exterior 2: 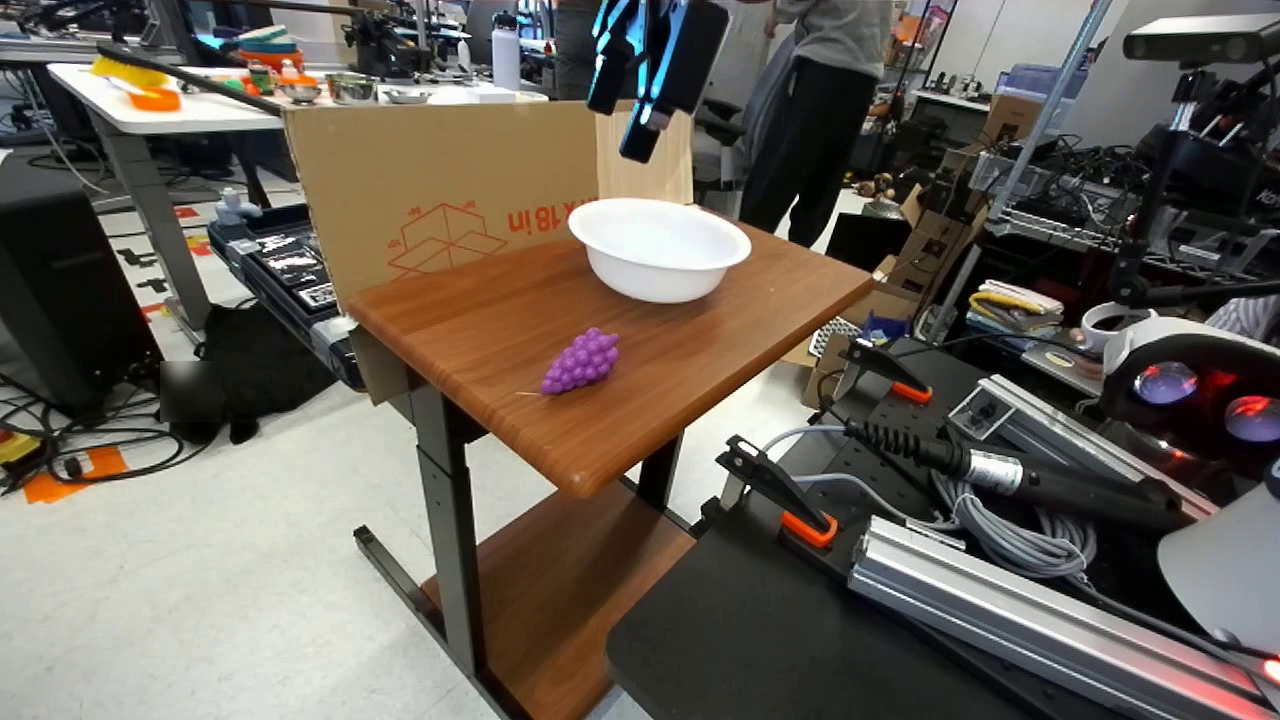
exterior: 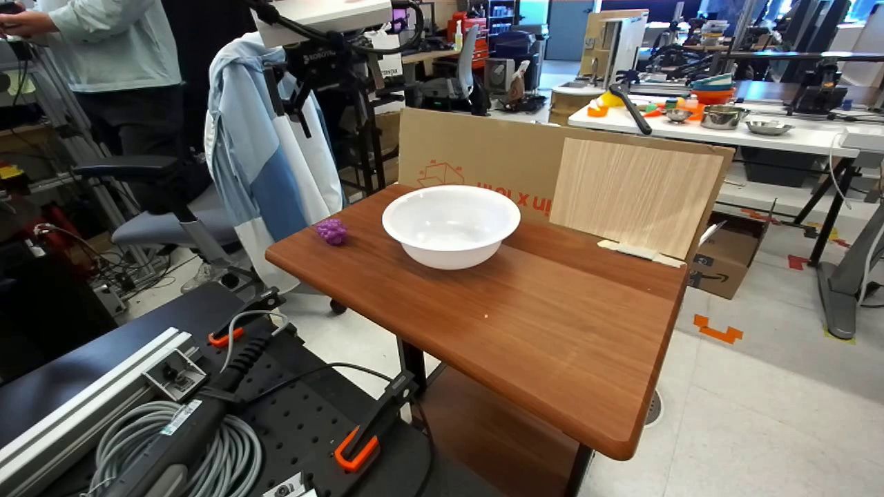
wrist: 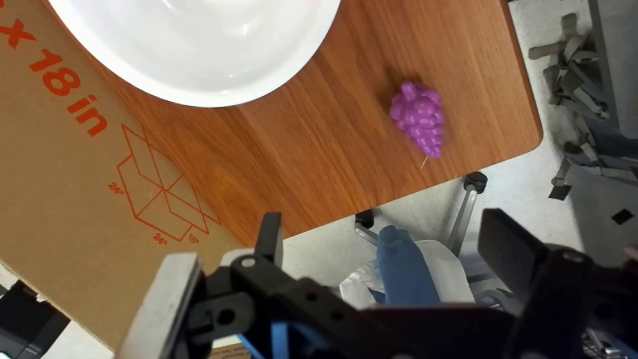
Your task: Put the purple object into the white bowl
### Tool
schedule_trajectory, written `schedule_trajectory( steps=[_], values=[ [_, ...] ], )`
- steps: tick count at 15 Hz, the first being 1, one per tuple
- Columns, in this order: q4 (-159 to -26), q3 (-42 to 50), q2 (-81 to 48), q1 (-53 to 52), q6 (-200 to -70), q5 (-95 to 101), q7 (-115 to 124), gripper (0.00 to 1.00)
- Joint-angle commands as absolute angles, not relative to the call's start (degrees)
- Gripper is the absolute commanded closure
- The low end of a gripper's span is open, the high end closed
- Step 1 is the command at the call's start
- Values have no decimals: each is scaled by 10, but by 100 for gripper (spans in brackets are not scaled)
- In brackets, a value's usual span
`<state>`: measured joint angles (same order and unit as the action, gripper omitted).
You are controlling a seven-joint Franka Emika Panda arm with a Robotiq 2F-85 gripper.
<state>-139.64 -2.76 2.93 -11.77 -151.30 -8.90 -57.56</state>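
Nearest, in the wrist view: the tool (wrist: 382, 234). Stands released, with jaws spread wide apart; in both exterior views hangs in the air, tips downward.

Next: the grapes (wrist: 418, 119), purple. Lie on the brown counter (wrist: 309, 149), near its edge and a rounded corner, outside the bowl (exterior: 451, 228) and apart from it. Show a thin, pale line at the narrow end.

Then the bowl, white and round. Sits upright on the counter in both exterior views; in the wrist view, runs off the top.

Behind it, the cardboard (exterior: 483, 148). Stands on edge along the counter's side. In an exterior view, backs a pale panel (exterior: 632, 200) with tape (exterior: 641, 253) at its foot.

Farther, in an exterior view: the garment (exterior: 269, 179), blue and white. Hangs at the chair (exterior: 148, 231). Past that, a person (exterior: 121, 55) in a pale top.

Farthest, beyond the cardboard: the white counter (exterior: 815, 134). Carries metal bowls (exterior: 724, 119) and a yellow brush (exterior: 611, 99).
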Motion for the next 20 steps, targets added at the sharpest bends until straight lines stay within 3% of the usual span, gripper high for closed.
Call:
schedule_trajectory(
  steps=[1, 12, 20],
  values=[
    [-1373, -47, -3, -113, -1502, -82, -572, 0],
    [-1399, -39, 29, -106, -1512, -89, -572, 0],
    [-1281, -56, -121, -102, -1445, 36, -473, 0]
  ],
)
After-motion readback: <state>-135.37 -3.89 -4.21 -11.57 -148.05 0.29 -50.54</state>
